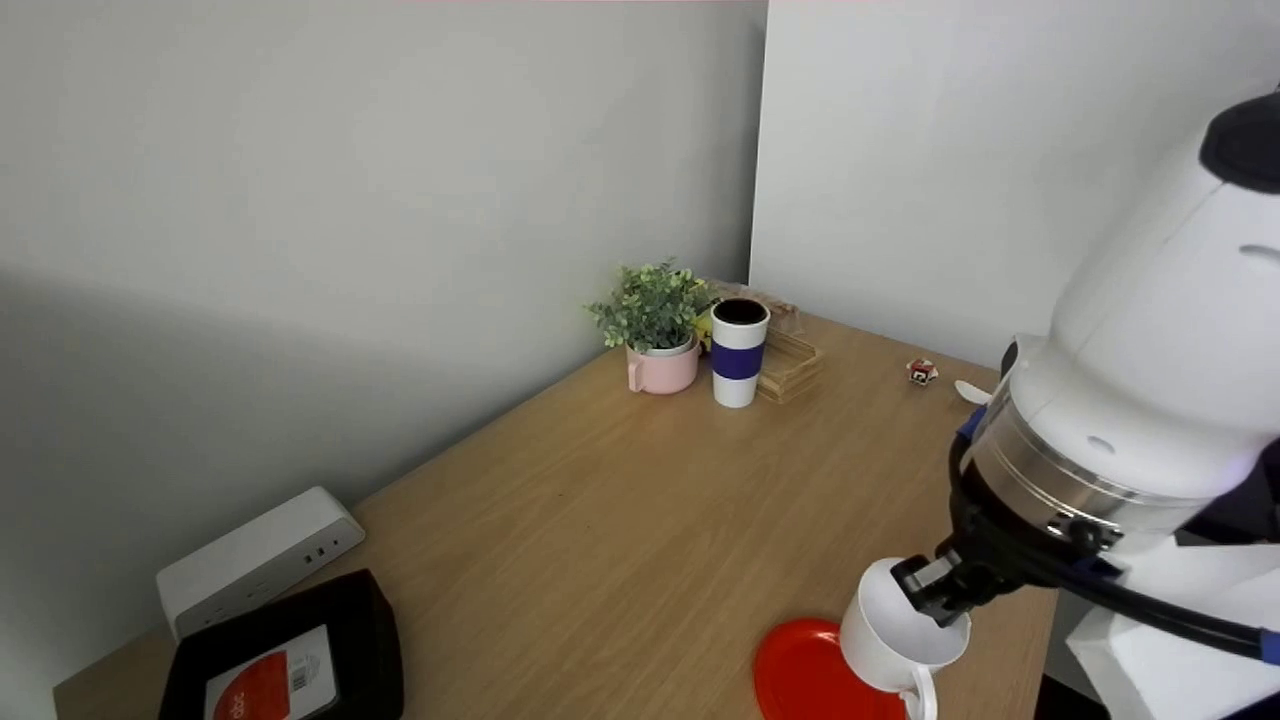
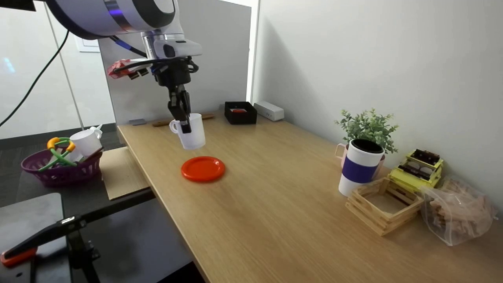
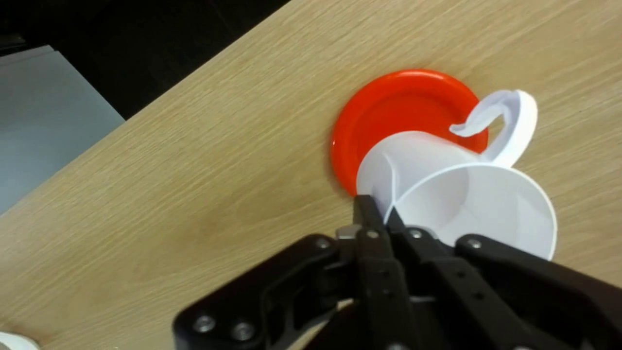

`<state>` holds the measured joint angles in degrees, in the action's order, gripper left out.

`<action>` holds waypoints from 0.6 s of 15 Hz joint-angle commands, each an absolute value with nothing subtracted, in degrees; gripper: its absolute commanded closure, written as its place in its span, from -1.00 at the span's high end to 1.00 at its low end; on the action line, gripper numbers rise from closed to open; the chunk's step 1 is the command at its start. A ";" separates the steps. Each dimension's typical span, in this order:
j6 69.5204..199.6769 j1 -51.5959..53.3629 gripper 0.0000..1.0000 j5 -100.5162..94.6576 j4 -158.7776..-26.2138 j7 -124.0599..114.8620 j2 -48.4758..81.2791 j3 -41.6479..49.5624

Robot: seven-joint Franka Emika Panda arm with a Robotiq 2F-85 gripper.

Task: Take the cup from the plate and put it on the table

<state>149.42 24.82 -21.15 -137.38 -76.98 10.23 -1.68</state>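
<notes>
You have the cup (image 2: 195, 137) — end effector (image 3: 381, 214) is clamped on its wall at the rim, one side in, one side out. Cup hangs in the air above the bench (image 2: 275, 196), off the red plate (image 2: 203, 169); your wrist view shows its handle (image 3: 520, 129) crossing the plate's edge. Banded tumbler (image 2: 358, 173) stands just beside the wooden crate (image 2: 369, 214). Black tray (image 2: 240, 117) sits next to the white power block (image 2: 269, 111).
</notes>
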 commanded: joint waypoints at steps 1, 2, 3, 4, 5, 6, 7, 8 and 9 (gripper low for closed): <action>152.97 19.24 -0.99 -20.86 -141.23 -71.91 7.52 -2.75; 154.74 17.81 -0.99 -20.66 -141.88 -69.82 7.58 -2.45; 156.19 16.51 -0.99 -20.51 -142.39 -67.61 7.72 -2.20; 158.24 15.13 -0.99 -20.22 -142.83 -64.91 8.20 -1.96; 160.42 13.72 -0.99 -19.40 -143.26 -62.06 8.78 -1.79; 163.06 12.13 -0.99 -17.55 -143.60 -58.18 9.72 -1.92; 165.19 10.84 -0.99 -15.36 -143.93 -54.66 10.53 -2.19; 167.42 8.95 -0.99 -11.93 -144.02 -50.14 11.93 -3.22; 169.02 7.41 -0.99 -7.42 -144.06 -45.23 13.05 -4.39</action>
<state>163.26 11.93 -15.53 -143.13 -56.29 10.18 -1.59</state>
